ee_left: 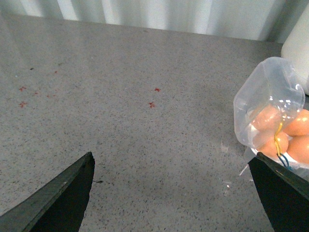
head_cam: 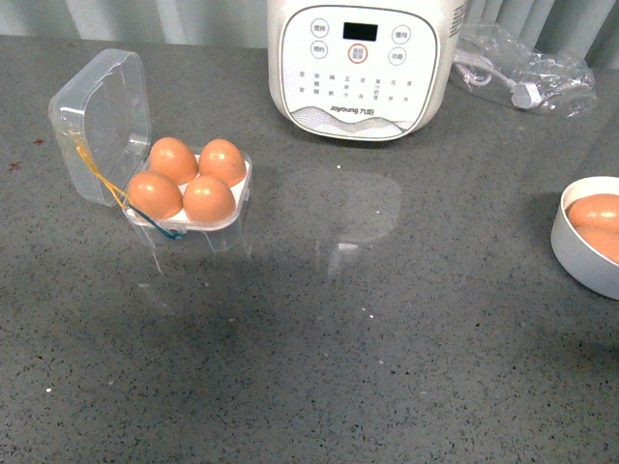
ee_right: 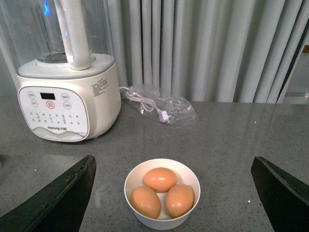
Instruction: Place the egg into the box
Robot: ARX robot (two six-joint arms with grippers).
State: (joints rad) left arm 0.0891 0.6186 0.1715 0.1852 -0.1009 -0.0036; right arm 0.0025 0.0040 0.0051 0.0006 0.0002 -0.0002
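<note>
Front view: the box sits on the left of the grey counter, its clear lid swung up and back on the far-left side. All four holes are filled with eggs, smooth, orange-brown and alike, each touching its neighbours. They stand on end, long axis near upright with the narrower end up, leaning a little toward the lid. Yellow and blue bands trail over the box's left front corner. The cooker stands behind, well apart, a clear bag to its right, and the bowl is cut by the right edge, with loose eggs in it. Neither arm shows here. Left wrist view: the left gripper is spread wide, its dark fingers in the picture's lower corners, with nothing but bare counter between them. The box lies just beside one finger, the eggs showing through its lid. Right wrist view: the right gripper is equally wide and holds nothing. The bowl sits between its fingers, apart from both, holding three loose eggs on their sides. The cooker and bag stand beyond, before a curtain.
</note>
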